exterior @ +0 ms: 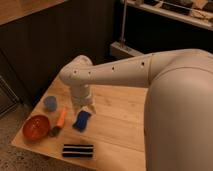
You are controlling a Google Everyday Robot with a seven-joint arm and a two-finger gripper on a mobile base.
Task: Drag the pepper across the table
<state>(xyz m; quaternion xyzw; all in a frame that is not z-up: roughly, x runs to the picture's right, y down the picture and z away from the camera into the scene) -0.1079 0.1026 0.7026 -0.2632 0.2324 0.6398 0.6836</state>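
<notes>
Nearest the lens, the big white arm (175, 100) fills the right side and hides that part of the table (120, 125). Next, a black striped pad (78, 150) lies in front of the jaws, toward the table's near edge. Then a row: red bowl (36, 127) furthest picture-left of the jaws, the pepper (61, 118) between bowl and jaws, stem end to the front, not touched. A blue sponge (81, 121) sits right under the gripper (85, 108), not touching. A blue cup (50, 103) stands beyond the pepper. The gripper hangs well above the sponge; part open.

Judgement: shift off the sponge to the pepper's mid-body, press lightly, then pull along open planks, away from bowl & sponge, so nothing else gets swept. The wrist masks the gripper's underside, and the far shelving is too dark to read.
</notes>
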